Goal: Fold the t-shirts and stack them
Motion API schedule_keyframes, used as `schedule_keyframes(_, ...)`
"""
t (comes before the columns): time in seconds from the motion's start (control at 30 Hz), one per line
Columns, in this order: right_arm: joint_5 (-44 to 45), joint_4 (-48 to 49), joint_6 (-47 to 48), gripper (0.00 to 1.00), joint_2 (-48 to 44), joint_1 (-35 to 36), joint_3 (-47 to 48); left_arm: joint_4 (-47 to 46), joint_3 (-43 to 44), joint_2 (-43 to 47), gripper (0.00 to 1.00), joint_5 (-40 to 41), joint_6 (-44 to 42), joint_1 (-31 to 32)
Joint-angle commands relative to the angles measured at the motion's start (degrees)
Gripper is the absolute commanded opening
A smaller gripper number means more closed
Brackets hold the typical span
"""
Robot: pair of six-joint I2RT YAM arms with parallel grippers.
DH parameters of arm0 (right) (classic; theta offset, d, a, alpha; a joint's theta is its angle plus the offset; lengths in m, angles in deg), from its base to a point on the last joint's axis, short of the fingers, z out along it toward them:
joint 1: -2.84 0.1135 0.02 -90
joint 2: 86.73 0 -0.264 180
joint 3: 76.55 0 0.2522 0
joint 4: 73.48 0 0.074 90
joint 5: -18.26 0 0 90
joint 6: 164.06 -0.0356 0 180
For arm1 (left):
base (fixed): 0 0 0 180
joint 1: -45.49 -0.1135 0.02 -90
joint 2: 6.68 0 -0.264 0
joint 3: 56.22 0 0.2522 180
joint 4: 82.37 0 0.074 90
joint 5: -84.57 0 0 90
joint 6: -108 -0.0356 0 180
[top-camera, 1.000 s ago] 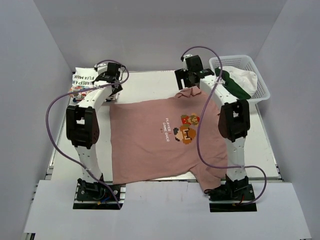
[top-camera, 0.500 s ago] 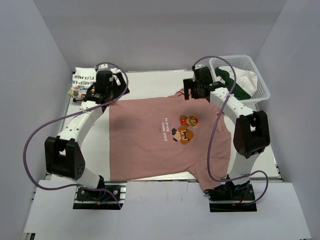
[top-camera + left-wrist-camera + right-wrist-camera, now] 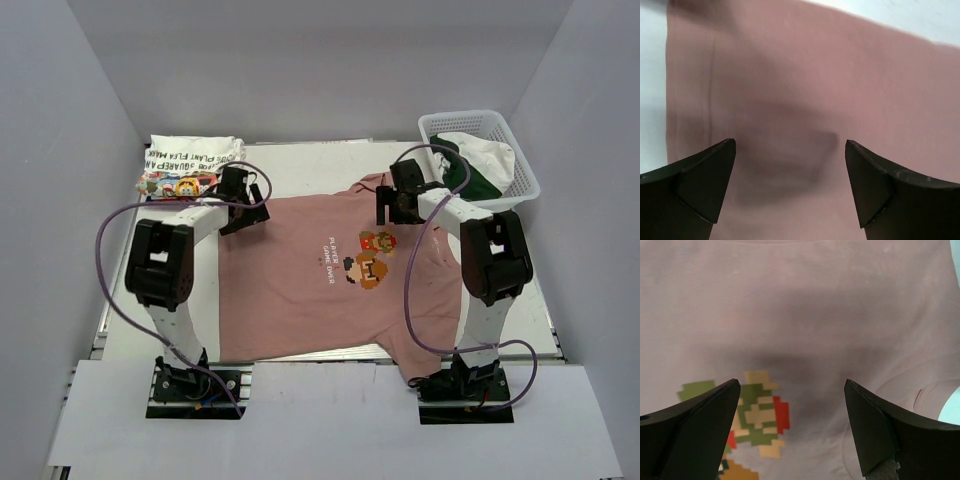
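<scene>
The dusty-pink t-shirt point(image 3: 310, 290) lies spread flat and face up on the table, its pixel print point(image 3: 368, 258) right of centre. The white t-shirt point(image 3: 190, 165) sits folded at the far left corner. My left gripper point(image 3: 240, 208) hovers open over the pink shirt's far left part, with only pink cloth point(image 3: 815, 75) between its black fingers point(image 3: 705, 175). My right gripper point(image 3: 392, 210) hovers open over the chest near the collar; the print point(image 3: 760, 415) shows between its fingers point(image 3: 875, 430). Neither gripper holds anything.
A white basket point(image 3: 524, 168) at the far right holds green and white clothes point(image 3: 470, 160). Bare white table point(image 3: 310, 165) shows beyond the pink shirt and as a strip point(image 3: 650, 100) along its left edge. Grey walls enclose the table.
Both grippers came from the far edge of the shirt toward me and now hang over it. The left jaws opened. The shirt's far right edge is still rumpled.
</scene>
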Motion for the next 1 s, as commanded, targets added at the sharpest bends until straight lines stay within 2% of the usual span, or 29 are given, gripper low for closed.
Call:
schedule_keyframes(0.0,0.0,2.3,-2.1,0.90,1.6,-1.5,-0.3,-1.2,6.6,-6.1,1.00,5.3,0.7,-0.7)
schedule_keyframes(0.07,-0.3,1.9,-2.6,0.90,1.8,-2.0,-1.0,-0.4,9.0,-9.1,1.00,7.2,0.7,-0.7)
schedule_keyframes(0.37,0.4,3.5,-4.4,0.90,3.5,-4.4,-4.1,1.3,24.8,-22.3,1.00,6.6,-1.6,-1.2)
schedule_keyframes(0.53,-0.1,4.0,-2.9,0.90,5.7,-5.6,-2.1,4.3,32.2,-28.8,1.00,6.6,-2.8,-1.7)
schedule_keyframes(0.73,-1.6,3.6,-0.3,0.90,7.9,-6.6,2.8,6.9,40.0,-31.2,1.00,4.4,-3.9,-2.3)
schedule_keyframes(0.87,-4.3,4.2,2.3,0.90,4.7,-5.6,2.2,6.9,36.5,-27.4,1.00,3.7,-4.4,-1.8)
schedule_keyframes(0.97,-5.2,5.7,2.8,0.90,-0.9,-4.2,-1.2,6.3,30.8,-20.4,1.00,3.0,-4.4,-1.1)
